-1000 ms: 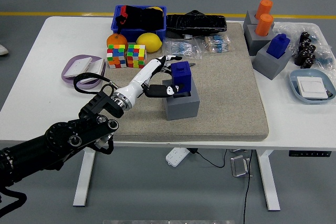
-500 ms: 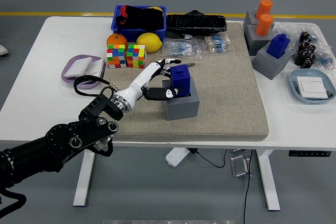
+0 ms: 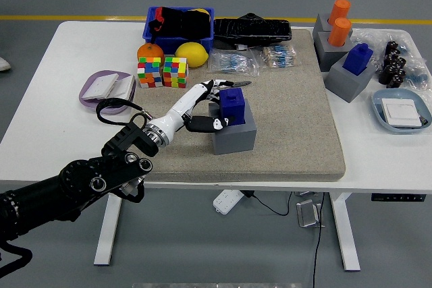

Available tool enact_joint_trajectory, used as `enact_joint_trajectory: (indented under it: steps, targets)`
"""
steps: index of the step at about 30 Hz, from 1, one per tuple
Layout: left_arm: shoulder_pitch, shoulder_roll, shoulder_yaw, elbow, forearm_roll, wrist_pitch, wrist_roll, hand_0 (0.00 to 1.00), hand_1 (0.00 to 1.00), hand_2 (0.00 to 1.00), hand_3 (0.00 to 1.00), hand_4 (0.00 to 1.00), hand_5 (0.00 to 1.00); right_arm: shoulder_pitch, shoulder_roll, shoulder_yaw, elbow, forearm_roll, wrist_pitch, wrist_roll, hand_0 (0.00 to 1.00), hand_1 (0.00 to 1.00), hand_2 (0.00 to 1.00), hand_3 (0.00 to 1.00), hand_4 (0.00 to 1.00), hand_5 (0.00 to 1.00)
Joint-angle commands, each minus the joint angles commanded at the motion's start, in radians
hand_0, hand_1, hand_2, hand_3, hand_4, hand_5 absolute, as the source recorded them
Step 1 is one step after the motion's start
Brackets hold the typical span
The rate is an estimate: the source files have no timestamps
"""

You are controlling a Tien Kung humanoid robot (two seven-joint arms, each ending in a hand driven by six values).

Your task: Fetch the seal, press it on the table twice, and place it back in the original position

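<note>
The blue seal point(image 3: 234, 104) sits low in its grey holder block point(image 3: 236, 136) in the middle of the beige mat point(image 3: 290, 119). My left hand point(image 3: 219, 103) reaches in from the lower left and is closed around the seal. Its fingers point(image 3: 226, 84) lie behind the seal, and its thumb sits at the front left, by the block's top edge. My right arm is out of view.
Two colour cubes point(image 3: 162, 72), a lemon point(image 3: 191, 53), an orange point(image 3: 149, 52) and a blue bin point(image 3: 179, 21) stand behind the hand. A purple tray point(image 3: 104, 89) is at the left. Another blue seal point(image 3: 358, 59), two orange seals point(image 3: 339, 21) and a blue dish point(image 3: 401, 110) are at the right.
The seal has come down into the grey holder block. My left hand has lowered with it and shifted slightly left.
</note>
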Motion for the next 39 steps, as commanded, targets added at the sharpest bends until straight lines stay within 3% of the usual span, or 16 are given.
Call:
enact_joint_trajectory:
  steps: [7,8,13,14,19,20,25,26,31,32,37,38,39]
  targets:
    - [-0.001,-0.007,0.002,0.011,-0.007,0.002,-0.005,0.805,0.491,0.411,0.842,0.585,0.002,0.001,0.001,-0.003,0.000,0.002,0.000,0.000,0.787,0.721,0.725,0.664,0.817,0.483]
    - [0.000,-0.007,0.003,0.012,-0.008,0.000,-0.005,0.808,0.590,0.482,0.842,0.606,0.002,0.001,0.001,-0.003,0.000,0.003,0.000,0.001,0.787,0.721,0.725,0.664,0.817,0.484]
    - [0.002,-0.007,0.006,0.015,-0.022,-0.010,-0.007,0.808,0.590,0.482,0.842,0.606,0.002,0.001,0.000,-0.001,0.000,0.003,0.000,0.000,0.787,0.721,0.725,0.664,0.817,0.484]
    - [0.002,-0.007,0.006,0.015,-0.023,-0.011,-0.008,0.816,0.709,0.587,0.843,0.652,0.002,0.000,0.000,0.000,0.000,0.002,0.000,0.000,0.787,0.721,0.725,0.664,0.817,0.483]
    - [0.001,-0.006,0.004,0.017,-0.032,-0.017,-0.014,0.816,0.709,0.587,0.843,0.652,0.002,0.000,0.001,0.001,0.000,0.001,0.000,-0.001,0.787,0.721,0.725,0.664,0.817,0.483]
    - [0.002,-0.006,0.003,0.017,-0.034,-0.019,-0.015,0.830,0.803,0.742,0.849,0.777,0.002,0.000,0.002,0.001,0.000,0.001,0.000,0.000,0.787,0.721,0.725,0.664,0.818,0.484]
    - [0.005,-0.005,0.004,0.020,-0.043,-0.032,-0.019,0.830,0.803,0.742,0.849,0.777,0.002,0.001,0.002,-0.004,0.000,0.006,0.001,0.002,0.787,0.721,0.725,0.664,0.818,0.484]
    - [0.005,-0.006,0.004,0.021,-0.044,-0.034,-0.019,0.847,0.860,0.824,0.866,0.878,0.002,0.002,0.001,-0.005,0.000,0.008,0.001,0.002,0.787,0.721,0.725,0.664,0.818,0.484]
    - [0.007,-0.007,-0.004,0.020,-0.046,-0.055,-0.020,0.847,0.860,0.824,0.866,0.878,0.002,-0.001,0.001,-0.004,0.000,0.007,0.000,0.000,0.787,0.721,0.725,0.664,0.818,0.484]
    - [0.007,-0.007,-0.006,0.020,-0.046,-0.062,-0.019,0.879,0.910,0.872,0.904,0.998,0.002,-0.001,0.001,-0.003,0.000,0.006,0.001,0.000,0.787,0.721,0.725,0.664,0.818,0.484]
    - [0.007,-0.006,-0.012,0.023,-0.051,-0.091,-0.015,0.879,0.910,0.872,0.904,0.998,0.002,-0.002,0.003,0.001,0.000,0.003,0.001,-0.001,0.787,0.721,0.725,0.664,0.818,0.484]
    - [0.007,-0.006,-0.014,0.024,-0.055,-0.099,-0.014,0.934,0.969,0.929,0.947,0.998,0.251,-0.002,0.002,0.002,0.000,0.002,0.001,-0.001,0.787,0.721,0.725,0.664,0.819,0.484]
    - [0.008,-0.006,-0.016,0.026,-0.058,-0.105,-0.014,0.934,0.969,0.929,0.947,0.998,0.251,-0.002,0.002,0.002,0.000,0.003,0.001,-0.001,0.787,0.721,0.725,0.664,0.819,0.484]
